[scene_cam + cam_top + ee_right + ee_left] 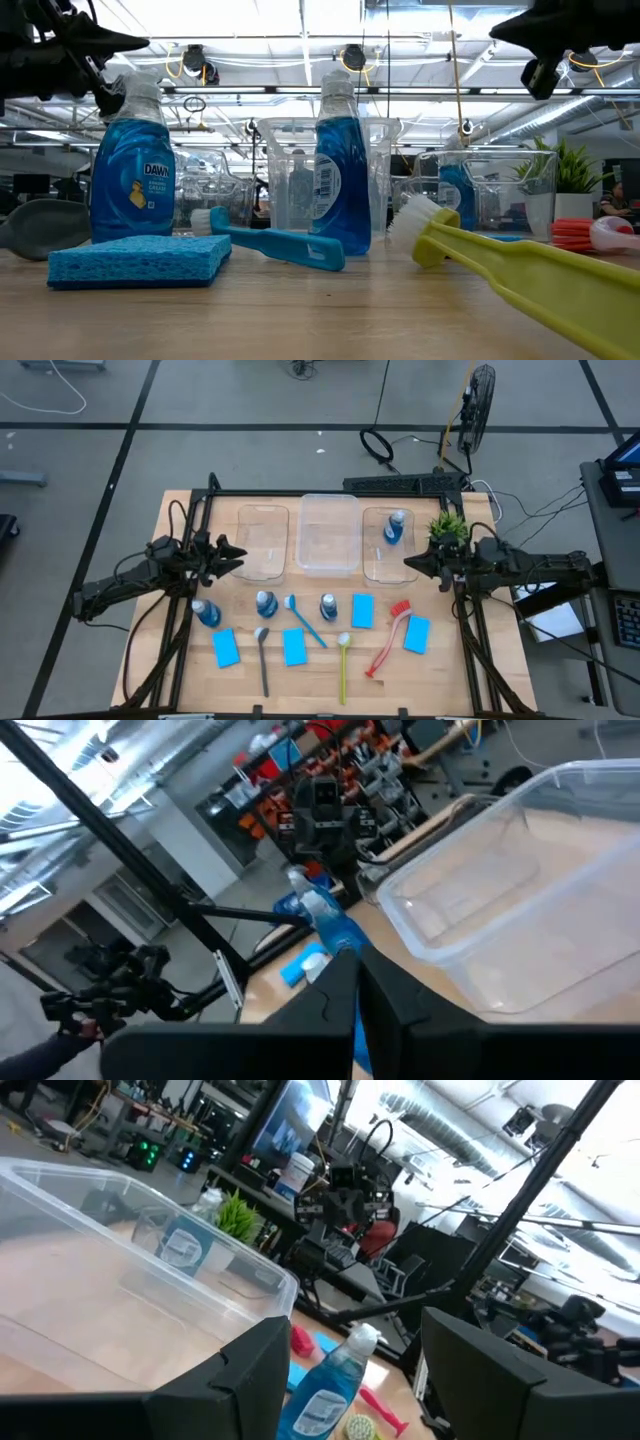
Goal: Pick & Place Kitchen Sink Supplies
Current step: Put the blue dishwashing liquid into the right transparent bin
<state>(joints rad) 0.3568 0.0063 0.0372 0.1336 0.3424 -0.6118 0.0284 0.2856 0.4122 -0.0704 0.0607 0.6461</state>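
Three blue bottles (205, 612) (266, 603) (328, 606) stand upright on the table. Another blue bottle (394, 527) stands inside the right clear tub (375, 565). Several flat blue sponges (226, 647) lie near them. A dark brush (262, 658), a blue brush (305, 618), a yellow-green brush (343, 665) and a red brush (388, 635) lie flat. My left gripper (235, 557) (350, 1380) hovers open over the left tub's left edge, holding nothing. My right gripper (410, 562) (355, 990) hovers shut and empty at the right tub's near right corner.
Three clear tubs stand in a row at the far side: left (263, 540), middle (328, 532), right. A small green potted plant (447, 525) stands beside the right tub, just behind my right gripper. Bare wood lies at the near left and right corners.
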